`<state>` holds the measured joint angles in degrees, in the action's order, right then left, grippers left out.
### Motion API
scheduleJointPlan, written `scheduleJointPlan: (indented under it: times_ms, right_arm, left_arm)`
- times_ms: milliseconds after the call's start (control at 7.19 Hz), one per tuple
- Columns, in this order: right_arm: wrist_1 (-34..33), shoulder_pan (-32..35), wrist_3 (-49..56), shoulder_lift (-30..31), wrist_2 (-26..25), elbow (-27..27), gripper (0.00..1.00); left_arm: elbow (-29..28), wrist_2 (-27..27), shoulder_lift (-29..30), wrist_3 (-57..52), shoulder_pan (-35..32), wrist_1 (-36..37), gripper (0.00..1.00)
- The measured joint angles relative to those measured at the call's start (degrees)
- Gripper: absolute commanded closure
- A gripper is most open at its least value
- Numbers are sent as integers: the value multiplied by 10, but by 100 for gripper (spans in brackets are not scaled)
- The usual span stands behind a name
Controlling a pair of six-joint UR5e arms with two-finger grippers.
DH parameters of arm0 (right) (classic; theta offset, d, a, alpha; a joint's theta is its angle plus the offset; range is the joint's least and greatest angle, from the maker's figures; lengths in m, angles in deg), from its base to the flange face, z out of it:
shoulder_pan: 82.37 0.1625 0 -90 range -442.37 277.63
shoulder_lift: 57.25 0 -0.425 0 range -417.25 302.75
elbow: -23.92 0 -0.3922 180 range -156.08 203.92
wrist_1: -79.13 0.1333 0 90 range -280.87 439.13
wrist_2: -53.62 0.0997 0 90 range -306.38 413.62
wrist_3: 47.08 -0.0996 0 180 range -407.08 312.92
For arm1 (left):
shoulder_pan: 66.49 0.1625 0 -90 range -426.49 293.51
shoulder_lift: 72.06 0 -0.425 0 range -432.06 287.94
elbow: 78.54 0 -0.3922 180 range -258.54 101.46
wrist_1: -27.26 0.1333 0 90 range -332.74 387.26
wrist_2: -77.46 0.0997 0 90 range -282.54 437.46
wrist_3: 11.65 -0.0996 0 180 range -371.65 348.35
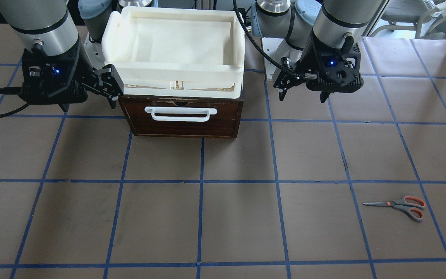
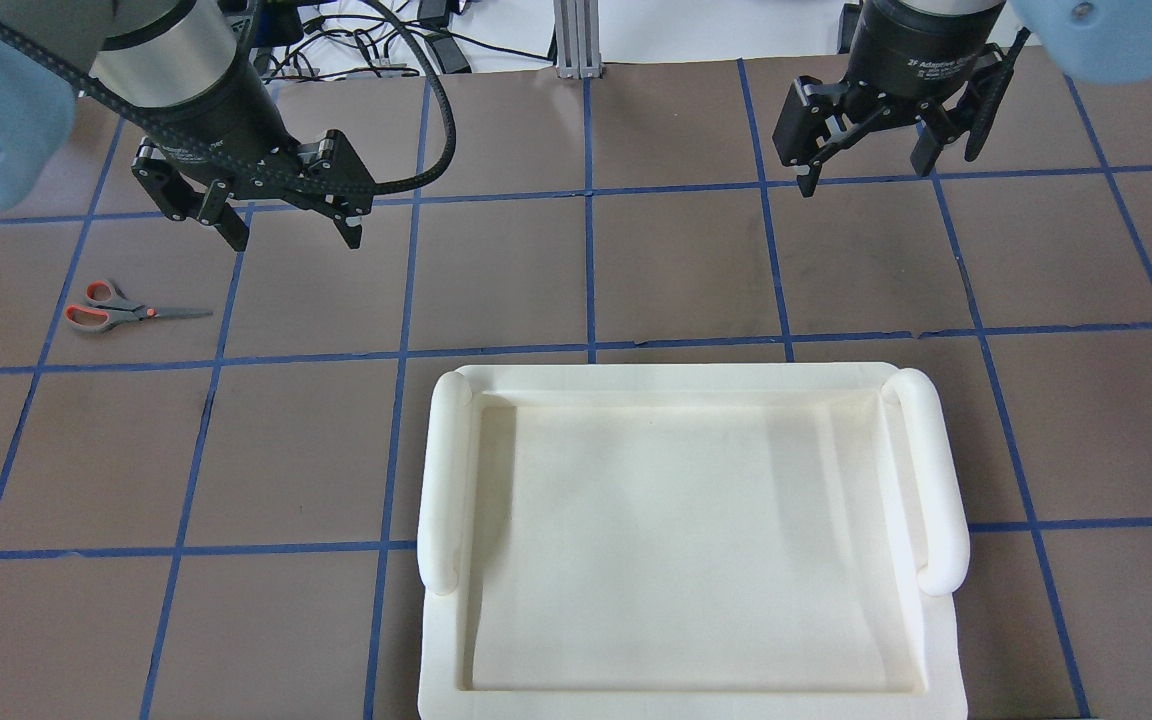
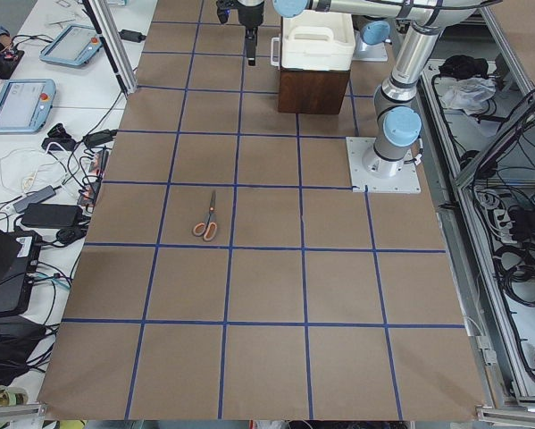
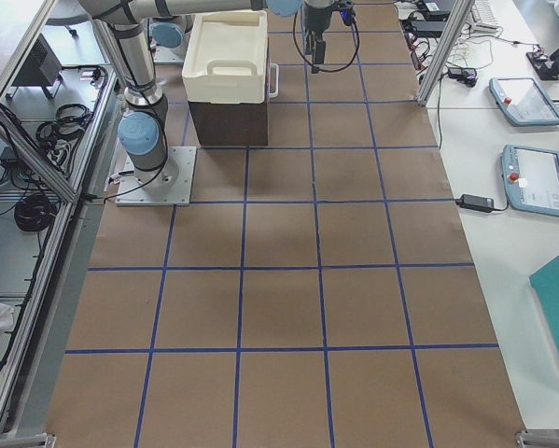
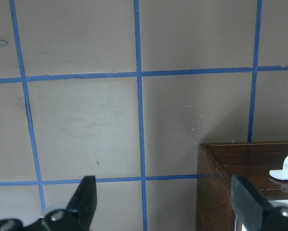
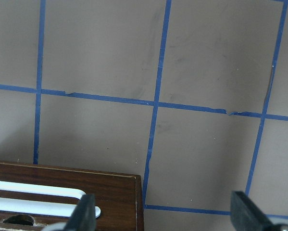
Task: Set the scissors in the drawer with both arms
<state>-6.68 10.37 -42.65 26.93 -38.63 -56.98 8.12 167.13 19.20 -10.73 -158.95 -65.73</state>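
Note:
The scissors [image 1: 401, 205] lie flat on the brown table on my left side, blades shut; they also show in the overhead view [image 2: 116, 310] and the left exterior view [image 3: 207, 219]. The dark brown drawer [image 1: 192, 116] is closed, and its white bar handle [image 1: 180, 113] faces away from me. My left gripper [image 2: 291, 235] is open and empty, hovering nearer to me and to the right of the scissors. My right gripper [image 2: 871, 175] is open and empty on the other side. Each wrist view shows a corner of the drawer [image 5: 249, 183] [image 6: 62, 192] between open fingers.
A cream-white plastic tray [image 1: 172, 42] sits on top of the drawer unit and hides it in the overhead view [image 2: 686, 700]. Blue tape lines grid the table. Operator tablets and cables lie on side benches [image 3: 17, 98].

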Motion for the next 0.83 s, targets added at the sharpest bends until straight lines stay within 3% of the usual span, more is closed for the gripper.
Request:
scheduleJointPlan:
  times_ms: [556, 834]
  right_arm:
    - [-6, 3, 1, 6, -2, -1, 0]
    - [-14, 4, -22, 12, -10, -6, 0]
  left_arm:
    - [17, 4, -6, -23, 2, 8, 0]
    - [19, 17, 1, -163, 34, 16, 0]
